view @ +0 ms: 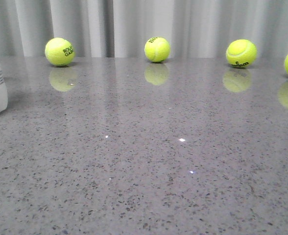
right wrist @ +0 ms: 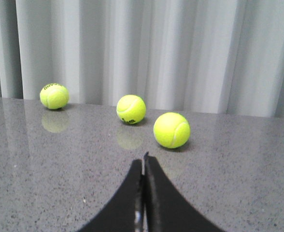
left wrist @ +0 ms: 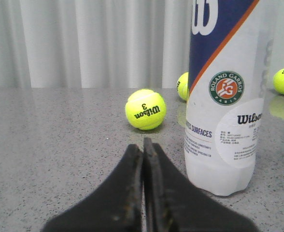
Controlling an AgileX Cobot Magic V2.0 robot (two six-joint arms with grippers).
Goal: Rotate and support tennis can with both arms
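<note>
Our left pincer (left wrist: 143,145) has its tapered matte-black fingers pressed together, holding nothing; just beyond its tip and to one side, the tennis can (left wrist: 224,96) stands upright on the glossy speckled grey worktop (left wrist: 60,145), a smooth cylinder with a navy, white and orange label. A fuzzy yellow-green ball (left wrist: 145,109) sits further ahead. Our right pincer (right wrist: 144,162) is likewise closed and empty, with three round balls (right wrist: 171,130) ahead before pleated pale curtains (right wrist: 180,48).
</note>
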